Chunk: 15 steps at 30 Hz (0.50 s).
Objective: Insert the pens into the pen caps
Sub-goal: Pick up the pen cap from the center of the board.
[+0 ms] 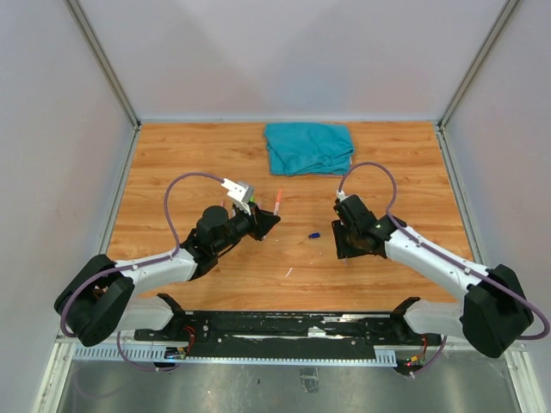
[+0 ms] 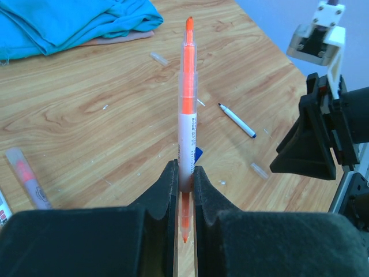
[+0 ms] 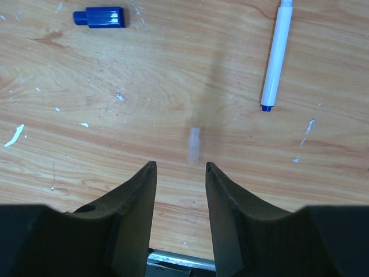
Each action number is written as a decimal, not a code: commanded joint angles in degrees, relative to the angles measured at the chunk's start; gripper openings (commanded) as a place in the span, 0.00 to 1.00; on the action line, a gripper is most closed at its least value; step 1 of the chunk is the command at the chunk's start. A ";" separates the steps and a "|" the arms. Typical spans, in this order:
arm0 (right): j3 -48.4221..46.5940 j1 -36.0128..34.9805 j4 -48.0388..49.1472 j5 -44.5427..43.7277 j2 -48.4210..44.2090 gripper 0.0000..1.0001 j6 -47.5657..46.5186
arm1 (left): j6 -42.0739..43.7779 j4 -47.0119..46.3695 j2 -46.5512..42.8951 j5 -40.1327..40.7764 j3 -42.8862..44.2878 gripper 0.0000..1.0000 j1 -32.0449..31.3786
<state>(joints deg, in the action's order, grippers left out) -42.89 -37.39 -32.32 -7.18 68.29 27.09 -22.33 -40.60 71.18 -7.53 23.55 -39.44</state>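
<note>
Overhead view facing down, close wrist views, blue cap (image 3: 99, 17) shared

A wood-grain counter (image 1: 189, 163) was seen, its surface marked by scattered white flecks (image 3: 16, 134). A crumpled teal cloth (image 1: 308, 147) was laid at the far edge, about midway along it. Near the middle of the counter a small blue plastic cap (image 3: 99, 17) was found on its side. A white-barrelled plastic pen (image 3: 275, 55) with a blue tip was laid flat apart from it, and a short clear plastic cap (image 3: 194, 144) was placed near that tip, not touching. A second clear cap (image 2: 157, 57) was found nearer the cloth, and a pale marker pen with a red core (image 2: 26, 176) was laid flat elsewhere.
</note>
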 commanded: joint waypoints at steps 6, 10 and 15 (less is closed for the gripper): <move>-2.19 3.36 -3.52 4.92 7.04 0.36 -2.77 | 1.23 -1.94 0.10 0.05 0.53 0.01 0.22; -1.87 4.36 -2.94 5.53 9.32 0.34 -2.56 | 1.23 -1.90 0.01 -0.18 0.53 0.00 0.24; -1.59 5.35 -1.53 6.67 10.67 0.32 -2.82 | 1.26 -1.85 -0.03 -0.48 0.62 0.00 0.24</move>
<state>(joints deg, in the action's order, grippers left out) -43.55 -33.10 -33.98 -1.98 78.32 25.17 -22.11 -40.62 71.20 -7.57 23.55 -39.44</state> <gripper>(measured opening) 0.324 0.103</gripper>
